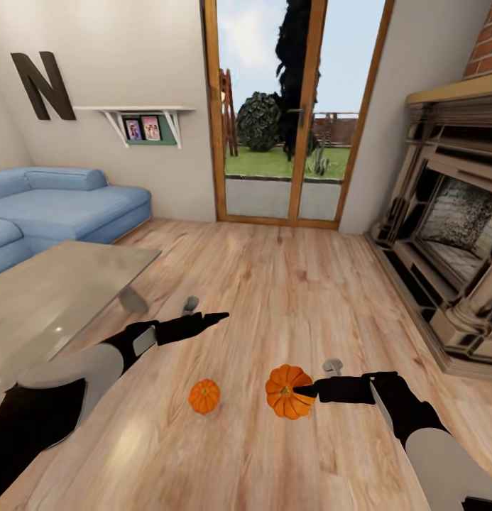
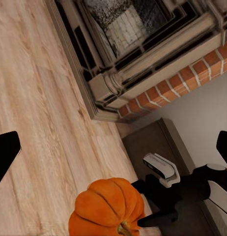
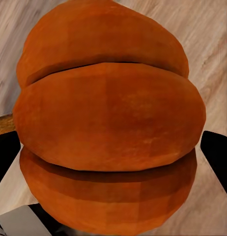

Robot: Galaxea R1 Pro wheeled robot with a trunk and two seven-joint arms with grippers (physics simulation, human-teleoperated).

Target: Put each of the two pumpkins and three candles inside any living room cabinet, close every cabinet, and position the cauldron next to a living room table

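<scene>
Low in the frame's centre, a bright orange ribbed pumpkin (image 1: 288,391) sits between the right gripper (image 1: 309,389) fingers, grasped. A smaller orange pumpkin (image 1: 204,396) rests on the light wood plank floor (image 1: 295,284) to its left. The left gripper (image 1: 216,316) hangs released above. A glossy grey glass table (image 1: 54,298) stands left, a blue sofa (image 1: 61,206) behind, and a brick fireplace (image 1: 451,234) right.

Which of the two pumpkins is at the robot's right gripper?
The larger-looking pumpkin, directly at the right gripper. The other pumpkin sits apart on the floor, untouched.
</scene>
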